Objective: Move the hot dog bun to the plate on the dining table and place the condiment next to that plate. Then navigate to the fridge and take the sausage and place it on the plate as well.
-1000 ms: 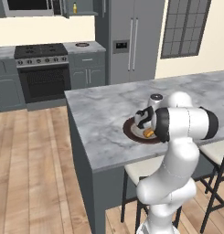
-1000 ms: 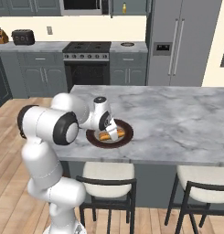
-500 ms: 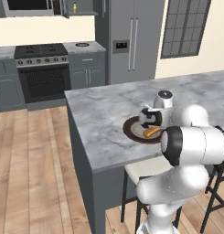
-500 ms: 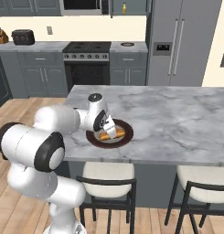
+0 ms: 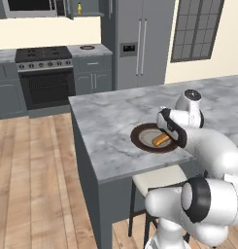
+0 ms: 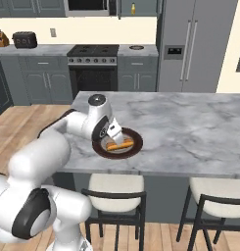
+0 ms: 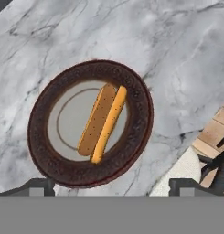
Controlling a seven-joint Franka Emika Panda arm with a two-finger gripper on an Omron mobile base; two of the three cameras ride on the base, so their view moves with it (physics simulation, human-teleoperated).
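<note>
Left base view: the arm is reaching out over the dining table (image 5: 110,121), and the gripper (image 5: 170,129) is hovering just over the plate (image 5: 142,142), which is sitting near the table's front edge at about 8 o'clock from the slab's centre. The hot dog bun (image 5: 161,139) is lying on the plate, peeking out from under the hand. The fridge (image 5: 135,39) is standing well apart at 12 o'clock, doors shut.

Right base view: the gripper (image 6: 113,133) is showing at the plate's (image 6: 133,147) 10 o'clock rim, with the hot dog bun (image 6: 119,145) flat on the dish just beneath it. No condiment is visible beside the plate, so by my reckoning that leg is next up, and the fridge (image 6: 190,44) leg comes after it.

Hand view: looking straight down, the jaws are standing wide and empty, finger tips (image 7: 38,186) framing the bottom edge. The hot dog bun (image 7: 102,122) is resting inside the plate (image 7: 49,155), slanting from 1 o'clock to 7 o'clock, clear of both tips.

To finish this release well, I'd say the hand should be lifting straight up with the jaws staying wide, so neither tip is clipping the bun or nudging the plate toward the table edge.
</note>
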